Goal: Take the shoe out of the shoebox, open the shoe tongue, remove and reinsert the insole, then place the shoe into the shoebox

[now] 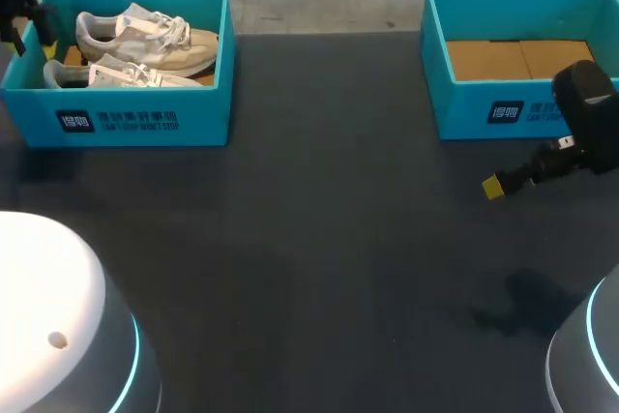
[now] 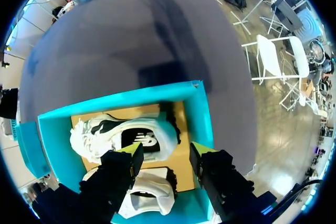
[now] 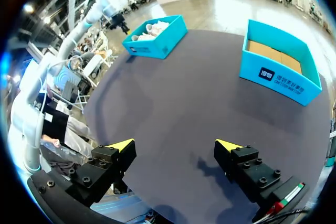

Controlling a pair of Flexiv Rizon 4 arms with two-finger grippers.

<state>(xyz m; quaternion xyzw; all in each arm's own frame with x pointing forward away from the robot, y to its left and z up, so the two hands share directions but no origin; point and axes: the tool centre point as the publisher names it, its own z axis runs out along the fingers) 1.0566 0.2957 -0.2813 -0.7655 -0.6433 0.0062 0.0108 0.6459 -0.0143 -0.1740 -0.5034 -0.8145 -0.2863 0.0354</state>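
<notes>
Dark matte tabletop lay before you. Your left gripper hung half open, gripping nothing, right above two pale laced shoes lying side by side in the teal cardboard shoebox. Your right gripper, fully spread with nothing between its fingers, hovered near the second teal box, which showed its brown cardboard floor.

Shoebox teal — shoes cream-white; table dark grey.

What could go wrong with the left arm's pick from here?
The left gripper hangs open over a shoe with a second shoe packed beside it; it might snag both, or only laces. One finger sits close to the shoebox wall and could clip it going down.
</notes>
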